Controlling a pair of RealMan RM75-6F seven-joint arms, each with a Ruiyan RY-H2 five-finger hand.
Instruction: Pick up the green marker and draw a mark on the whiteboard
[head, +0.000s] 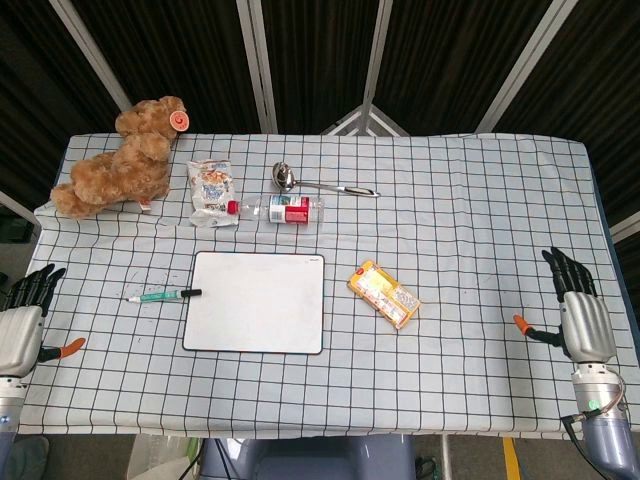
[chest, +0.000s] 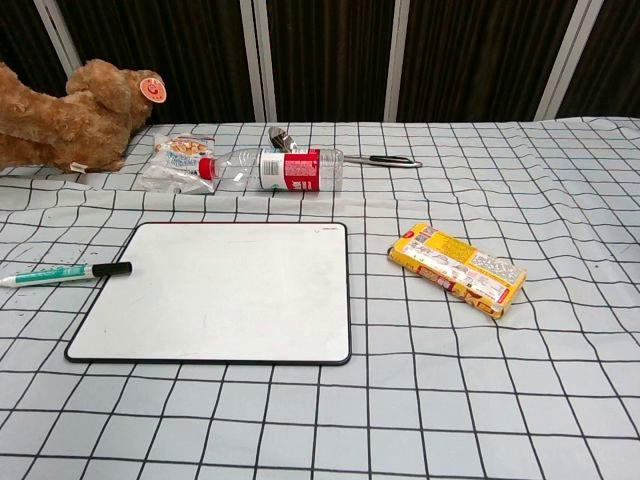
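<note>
Both the left robot hand (head: 22, 318) and right robot hand (head: 580, 310) rest empty, fingers spread. Nearest the left one, the slim green marker (head: 160, 296) lies with its black cap touching the flat, rounded-corner whiteboard (head: 256, 302).

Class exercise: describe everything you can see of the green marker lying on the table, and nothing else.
The green marker is a slim pen with a pale barrel carrying a green band and a black cap. It looks like plastic. It lies flat on the checked tablecloth, roughly parallel to the table's front edge, cap towards the whiteboard. The cap's tip meets or slightly overlaps the board's left edge. Neither hand touches it; the left hand rests nearer the table's edge.
</note>
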